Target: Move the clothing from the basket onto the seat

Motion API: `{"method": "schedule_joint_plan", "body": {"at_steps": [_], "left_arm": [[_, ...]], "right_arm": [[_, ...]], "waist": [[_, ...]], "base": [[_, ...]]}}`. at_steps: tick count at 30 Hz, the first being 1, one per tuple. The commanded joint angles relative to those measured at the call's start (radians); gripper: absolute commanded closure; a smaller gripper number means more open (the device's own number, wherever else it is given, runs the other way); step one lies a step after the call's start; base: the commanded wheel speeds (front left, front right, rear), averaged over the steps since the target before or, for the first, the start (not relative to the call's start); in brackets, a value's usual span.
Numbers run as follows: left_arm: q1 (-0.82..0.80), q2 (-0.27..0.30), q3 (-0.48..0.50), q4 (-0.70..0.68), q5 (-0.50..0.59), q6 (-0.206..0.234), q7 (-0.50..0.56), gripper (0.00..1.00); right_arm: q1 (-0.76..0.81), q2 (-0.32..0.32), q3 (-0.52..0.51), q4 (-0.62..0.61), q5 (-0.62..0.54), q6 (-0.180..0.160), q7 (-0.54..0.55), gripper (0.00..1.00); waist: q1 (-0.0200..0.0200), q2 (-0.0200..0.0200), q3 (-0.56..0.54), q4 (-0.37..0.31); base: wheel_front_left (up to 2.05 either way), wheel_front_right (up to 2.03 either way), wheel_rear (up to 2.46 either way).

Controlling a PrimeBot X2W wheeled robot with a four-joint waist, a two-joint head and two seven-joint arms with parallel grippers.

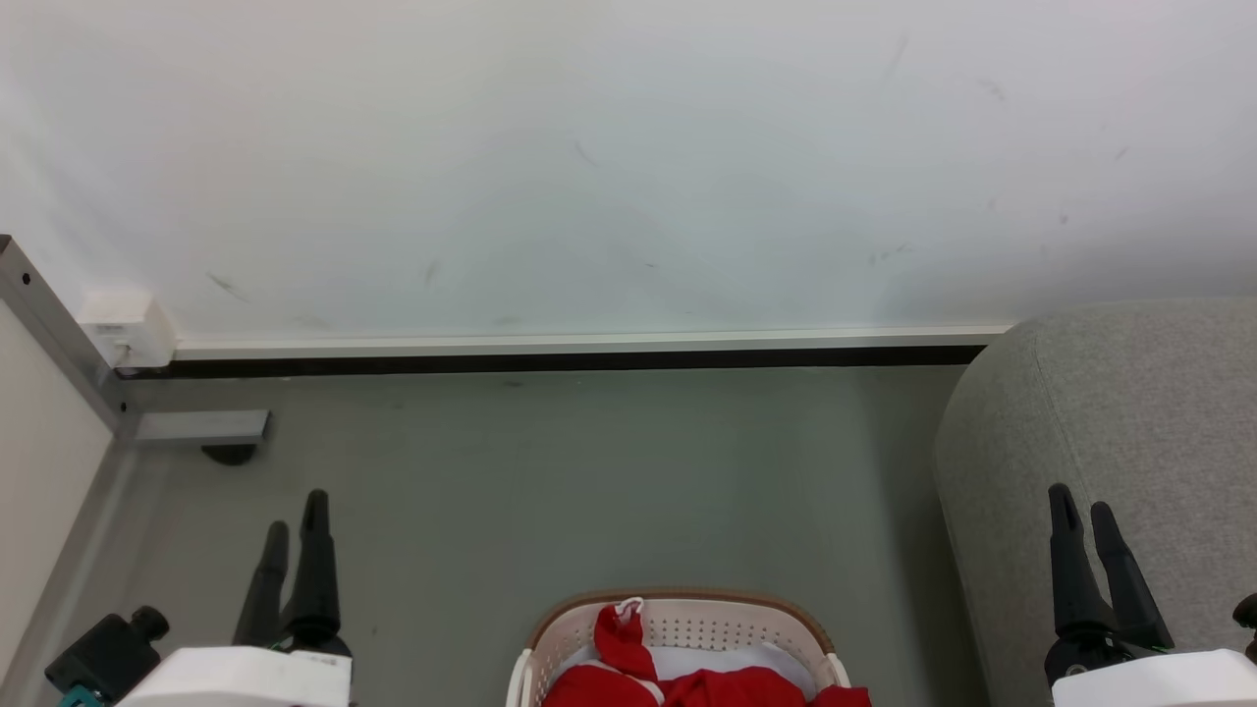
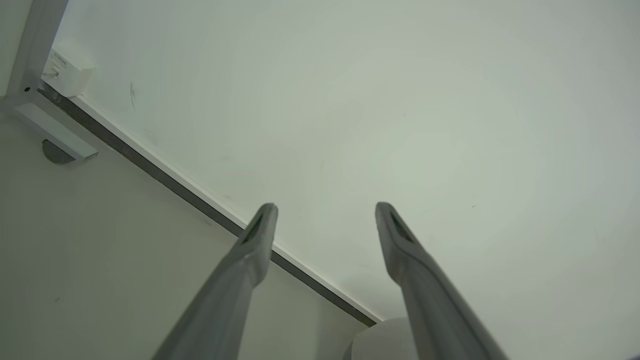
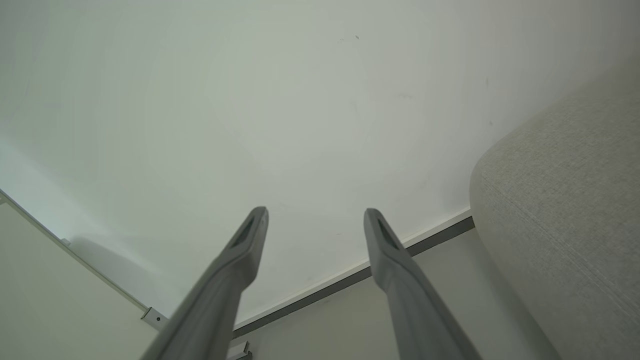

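Jaws on left gripper [image 1: 297, 515] and right gripper [image 1: 1080, 501] are wide open and empty, so dip low into the basket [image 1: 678, 596] and pinch the clothing [image 1: 707, 682].

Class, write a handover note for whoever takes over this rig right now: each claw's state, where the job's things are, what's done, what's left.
Left claw: open, empty.
Right claw: open, empty, next to the light grey fabric sofa.
Bright red soft garment with white piping: lying in the cream-white perforated plastic basket with tan rim, on the floor left of the sofa.
Done: nothing yet.
Left: grasp the garment, lift it out, lay it on the sofa.
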Motion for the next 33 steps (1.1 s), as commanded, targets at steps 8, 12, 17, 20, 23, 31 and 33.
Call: {"method": "schedule_joint_plan", "body": {"at_steps": [8, 12, 17, 20, 23, 31, 33], "left_arm": [[-0.021, 0.009, -0.003, -0.022, 0.129, -0.01, -0.031, 0.0], [-0.02, 0.01, -0.008, -0.024, 0.178, -0.012, -0.043, 0.0], [-0.021, 0.01, -0.018, -0.021, 0.228, -0.016, -0.056, 0.0], [-0.021, 0.01, -0.024, -0.017, 0.258, -0.018, -0.064, 0.0], [-0.02, 0.01, -0.027, -0.015, 0.291, -0.02, -0.072, 0.0], [-0.021, 0.011, -0.033, -0.013, 0.366, -0.025, -0.092, 0.0], [-0.021, 0.011, -0.035, -0.012, 0.39, -0.026, -0.099, 0.0]], "right_arm": [[-0.026, 0.015, -0.032, 0.007, -0.142, -0.001, -0.007, 0.0], [-0.028, 0.023, -0.034, 0.011, -0.194, -0.001, -0.008, 0.0], [-0.029, 0.036, -0.034, 0.023, -0.253, -0.001, -0.009, 0.0], [-0.031, 0.043, -0.035, 0.032, -0.289, -0.001, -0.01, 0.0], [-0.033, 0.049, -0.037, 0.037, -0.324, -0.001, -0.01, 0.0], [-0.034, 0.066, -0.041, 0.044, -0.417, -0.001, -0.01, 0.0], [-0.034, 0.073, -0.042, 0.046, -0.448, -0.001, -0.01, 0.0]], "waist": [[0.0, 0.0, 0.002, -0.005], [0.0, 0.0, 0.003, -0.007], [0.0, 0.0, 0.005, -0.008], [0.0, 0.0, 0.005, -0.01], [0.0, 0.0, 0.005, -0.011], [0.0, 0.0, 0.006, -0.016], [0.0, 0.0, 0.007, -0.017]], "base": [[0.0, 0.0, 0.0], [0.0, 0.0, 0.0], [0.0, 0.0, 0.0], [0.0, 0.0, 0.0], [0.0, 0.0, 0.0], [0.0, 0.0, 0.0], [0.0, 0.0, 0.0]]}}
